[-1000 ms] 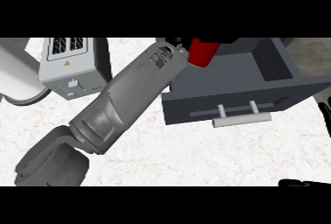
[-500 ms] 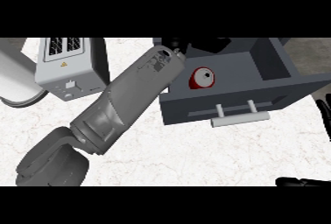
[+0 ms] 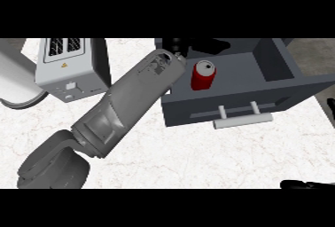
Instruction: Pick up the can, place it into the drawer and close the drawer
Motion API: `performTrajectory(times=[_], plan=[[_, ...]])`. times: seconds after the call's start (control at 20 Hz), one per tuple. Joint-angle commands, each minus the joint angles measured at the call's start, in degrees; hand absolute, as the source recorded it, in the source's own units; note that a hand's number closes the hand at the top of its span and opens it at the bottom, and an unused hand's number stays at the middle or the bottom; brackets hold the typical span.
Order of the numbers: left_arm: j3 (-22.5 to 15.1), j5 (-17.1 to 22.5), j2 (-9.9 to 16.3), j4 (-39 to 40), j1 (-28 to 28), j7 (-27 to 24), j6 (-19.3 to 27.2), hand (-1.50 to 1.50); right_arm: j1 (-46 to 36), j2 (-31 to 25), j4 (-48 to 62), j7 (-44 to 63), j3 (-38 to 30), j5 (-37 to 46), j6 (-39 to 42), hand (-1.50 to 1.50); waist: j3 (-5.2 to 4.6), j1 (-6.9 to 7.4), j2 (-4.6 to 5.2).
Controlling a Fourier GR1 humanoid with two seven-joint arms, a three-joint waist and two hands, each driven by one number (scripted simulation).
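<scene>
The red can (image 3: 203, 75) is standing upright inside the open grey drawer (image 3: 288, 77). Probably light, stiff and a bit slippery, so it's best gripped round the middle. Left hand (image 3: 175, 45) is seen above it, finger state can't be told. Right hand (image 3: 307, 184) is barely seen at the bottom edge, same story.

White marbled counter (image 3: 196, 150) (toaster (image 3: 68, 66) and open grey drawer unit (image 3: 262, 97) on top)

The can (image 3: 203, 76) is red with a silver-grey top. The drawer (image 3: 274, 91) is dark grey, its handle (image 3: 243, 119) pale grey. The surface (image 3: 216, 155) is white with faint grey marbling. The toaster (image 3: 68, 66) is light grey with dark slots and a small yellow label. The left forearm (image 3: 124, 106) is grey, and the left hand (image 3: 178, 45) black.
</scene>
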Motion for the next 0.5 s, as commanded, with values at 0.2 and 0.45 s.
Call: performTrajectory(times=[0.2, 0.45], plan=[[0.9, 4.2, 0.0, -1.8, 2.3, -2.5, 1.2, -1.50, -0.4, -4.1, -3.4, -3.9, 1.7, 9.9, 0.8, -1.50, -0.05, 0.98, -0.13], [1.9, 7.1, 0.0, -3.8, 0.8, -3.7, 0.9, -1.50, -2.8, -5.7, -3.9, -5.6, 5.6, 17.0, 0.6, -1.50, -0.08, 1.98, -0.23]])
